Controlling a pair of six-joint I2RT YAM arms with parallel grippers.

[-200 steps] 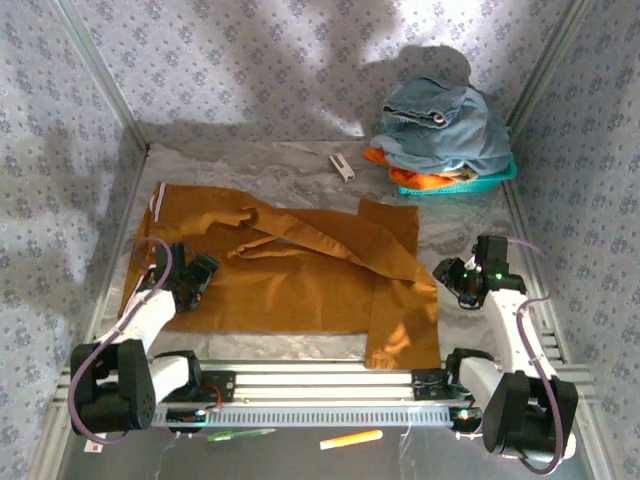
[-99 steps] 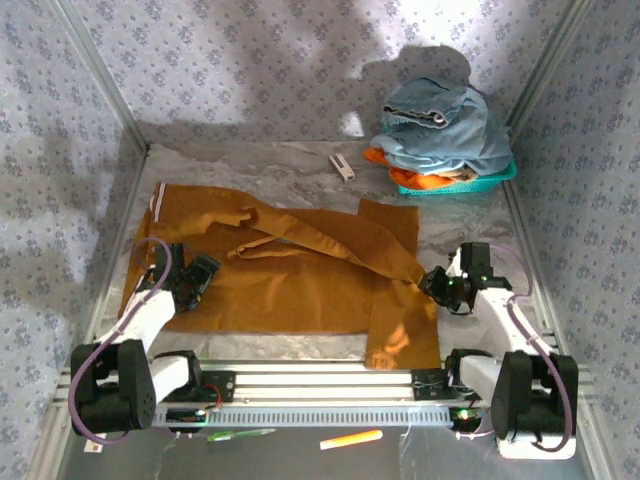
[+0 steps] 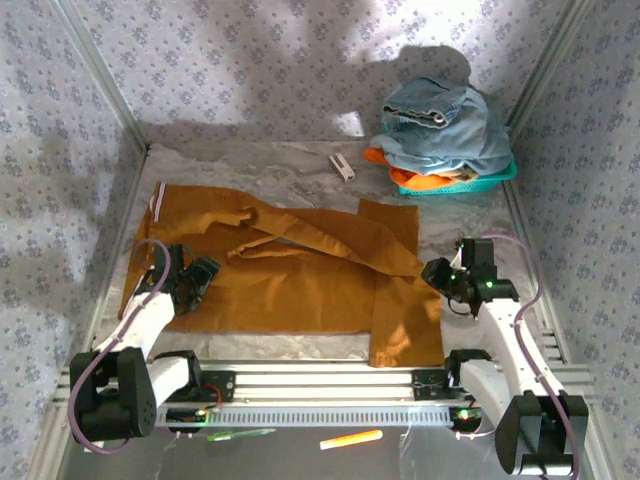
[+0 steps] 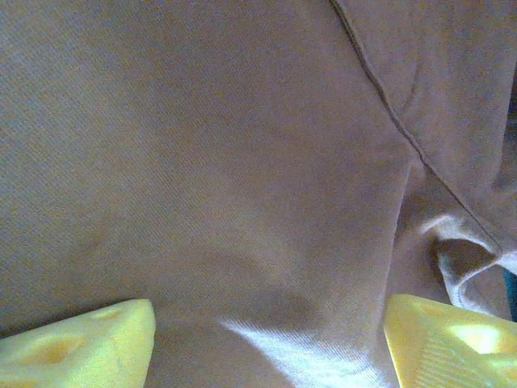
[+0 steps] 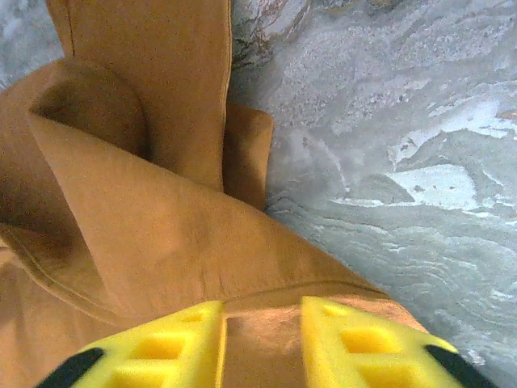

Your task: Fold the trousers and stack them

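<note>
The trousers are spread across the desk. A leg fold lies in front of the right gripper's part-open jaws and is best drawn over evenly. The left gripper's jaws are spread wide, empty.

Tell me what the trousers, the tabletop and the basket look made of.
The trousers: matte woven cloth, probably cotton twill; fine diagonal weave shows close up. The tabletop: grey marbled surface, slight sheen; stone or printed sheet, unclear. The basket: teal, likely plastic; bright uniform colour.
</note>
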